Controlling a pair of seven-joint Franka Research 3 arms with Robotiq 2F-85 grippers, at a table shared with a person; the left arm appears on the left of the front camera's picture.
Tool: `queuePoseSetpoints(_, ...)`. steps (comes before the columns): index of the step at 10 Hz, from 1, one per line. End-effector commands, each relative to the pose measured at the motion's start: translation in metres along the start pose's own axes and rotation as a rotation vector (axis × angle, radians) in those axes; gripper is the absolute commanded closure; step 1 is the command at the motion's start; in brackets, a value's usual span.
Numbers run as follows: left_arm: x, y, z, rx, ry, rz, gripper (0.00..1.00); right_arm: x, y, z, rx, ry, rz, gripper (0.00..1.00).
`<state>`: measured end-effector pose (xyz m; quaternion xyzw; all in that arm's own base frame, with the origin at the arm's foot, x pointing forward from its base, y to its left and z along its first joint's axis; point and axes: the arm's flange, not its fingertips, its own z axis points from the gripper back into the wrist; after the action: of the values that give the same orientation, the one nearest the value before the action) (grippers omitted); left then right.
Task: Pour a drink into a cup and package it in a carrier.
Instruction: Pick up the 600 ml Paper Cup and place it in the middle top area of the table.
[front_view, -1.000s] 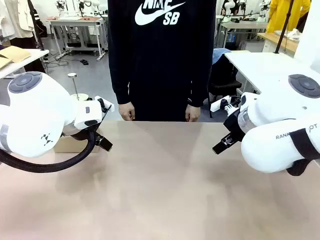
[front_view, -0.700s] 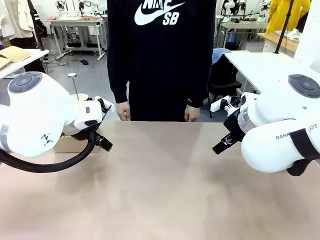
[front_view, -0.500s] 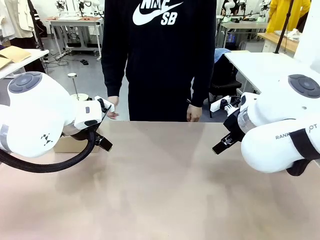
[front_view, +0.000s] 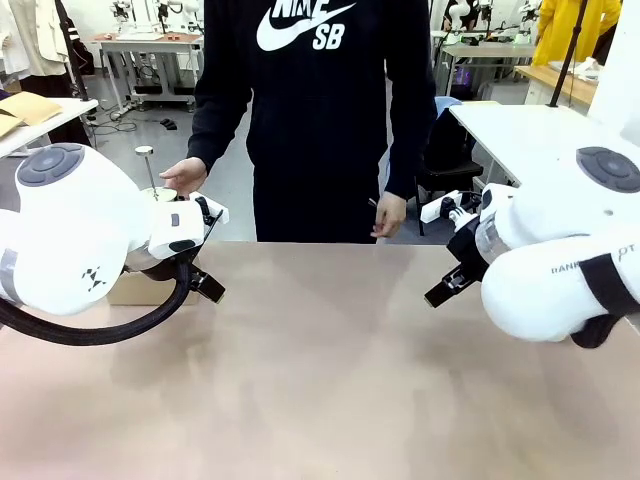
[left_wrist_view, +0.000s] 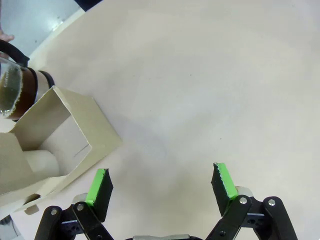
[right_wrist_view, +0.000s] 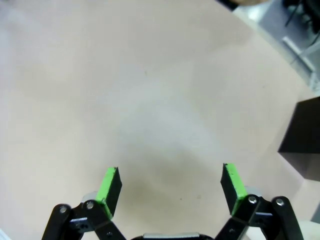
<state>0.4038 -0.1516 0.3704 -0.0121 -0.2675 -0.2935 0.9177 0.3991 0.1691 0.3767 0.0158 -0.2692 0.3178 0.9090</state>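
White "SB" and a swoosh, under top-cropped letters that look like "NIKE", on the chest of the person's black sweatshirt (front_view: 320, 120). Grey, partly hidden lettering "RANK" and "OT" on the right arm (front_view: 545, 295). Small dark emblem without letters on the left arm (front_view: 70, 230).

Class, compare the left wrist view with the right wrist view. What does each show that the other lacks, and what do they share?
Left wrist view: the open left gripper, the cardboard carrier with what looks like a white cup inside it, and beyond it the glass carafe holding the dark drink.
Right wrist view: the open right gripper and a black box at the picture's right side.
Shared: the pale table, bare beneath each pair of green-padded fingers.
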Motion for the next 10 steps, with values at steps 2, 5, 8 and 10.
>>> queuePoseSetpoints(2,0.0,0.0,0.0,0.0,0.0,0.0,0.0,0.067,-0.066,0.077,0.1,0.03,-0.002,0.0)
queuePoseSetpoints(5,0.0,0.0,0.0,0.0,0.0,0.0,0.0,0.086,-0.166,0.16,0.344,-0.052,0.039,0.0)
queuePoseSetpoints(8,0.0,0.0,0.0,0.0,0.0,0.0,0.0,0.028,-0.255,0.207,0.581,-0.3,0.244,0.0)
queuePoseSetpoints(10,0.0,0.0,0.0,0.0,0.0,0.0,0.0,-0.011,-0.29,0.21,0.705,-0.494,0.406,0.0)
